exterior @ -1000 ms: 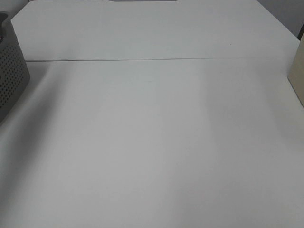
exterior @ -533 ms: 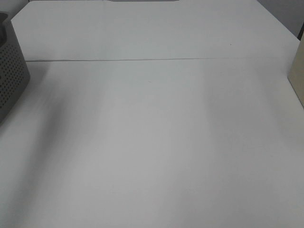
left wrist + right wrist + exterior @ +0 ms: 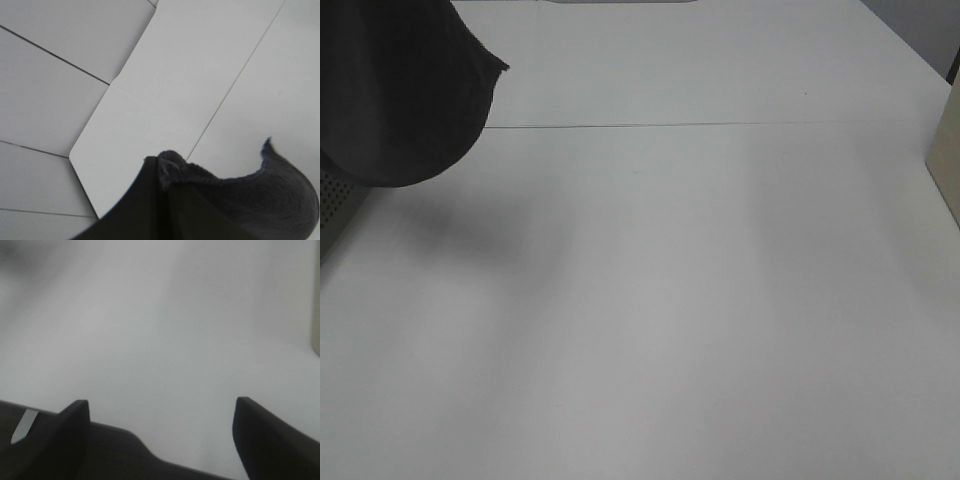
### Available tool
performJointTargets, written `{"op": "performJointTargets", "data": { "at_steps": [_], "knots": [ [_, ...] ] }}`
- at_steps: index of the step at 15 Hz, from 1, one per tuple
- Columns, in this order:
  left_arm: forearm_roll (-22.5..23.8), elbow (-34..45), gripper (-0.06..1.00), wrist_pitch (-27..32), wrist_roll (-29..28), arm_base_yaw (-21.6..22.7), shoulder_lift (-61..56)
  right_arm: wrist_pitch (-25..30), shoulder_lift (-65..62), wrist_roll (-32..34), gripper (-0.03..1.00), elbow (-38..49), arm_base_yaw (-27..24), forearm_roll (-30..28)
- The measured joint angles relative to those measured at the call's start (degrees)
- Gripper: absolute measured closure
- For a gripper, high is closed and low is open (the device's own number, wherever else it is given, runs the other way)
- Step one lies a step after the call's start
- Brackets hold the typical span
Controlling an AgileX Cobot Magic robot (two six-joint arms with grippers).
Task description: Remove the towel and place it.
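The left gripper (image 3: 159, 167) is clamped on a bunched fold of the towel (image 3: 250, 197). Its dark fingers (image 3: 150, 205) are pressed together at the cloth's edge, and only their tips can be made out; the rest is a black mass cut off by the frame. From that grip the charcoal, fuzzy cloth spreads away and ends in one pointed corner above the white table (image 3: 165, 85).

In the high view this gripper itself is out of frame. The towel (image 3: 400, 90) hangs in from the upper left corner, with its upper part cut off and its rounded lower edge throwing a soft shadow on the table (image 3: 670, 300). Whether it touches anything cannot be told.

It covers nearly all of the grey basket (image 3: 332, 205). Only a sliver of perforated wall shows at the left edge, and the inside is hidden.

The right gripper (image 3: 162, 407) has its fingers wide apart with nothing between them, over bare table. A tan object (image 3: 946, 150) at the right edge is mostly cut off.
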Motion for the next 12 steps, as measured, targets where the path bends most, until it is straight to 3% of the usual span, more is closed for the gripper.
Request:
{"op": "performJointTargets", "data": {
  "at_steps": [2,6,8,10,12],
  "knots": [
    [-0.86,0.0,0.94,0.0,0.0,-1.83,0.0,-1.55,4.93,-7.16,0.21,-0.63,0.0,6.7],
    [-2.81,0.0,0.94,0.23,0.57,-6.88,0.0,-10.83,20.0,-33.06,0.21,-0.97,0.0,28.07],
    [-2.86,0.0,0.94,1.15,4.47,-10.08,0.0,-13.12,28.99,-50.25,0.21,-1.03,0.0,41.77],
    [-2.92,0.0,0.94,1.2,10.83,-12.89,0.0,-12.26,40.97,-69.44,0.21,-1.15,0.0,57.87],
    [-3.61,0.0,0.94,1.15,15.36,-13.24,0.0,-8.25,50.65,-83.25,0.21,-1.15,0.0,66.92]
  ]
}}
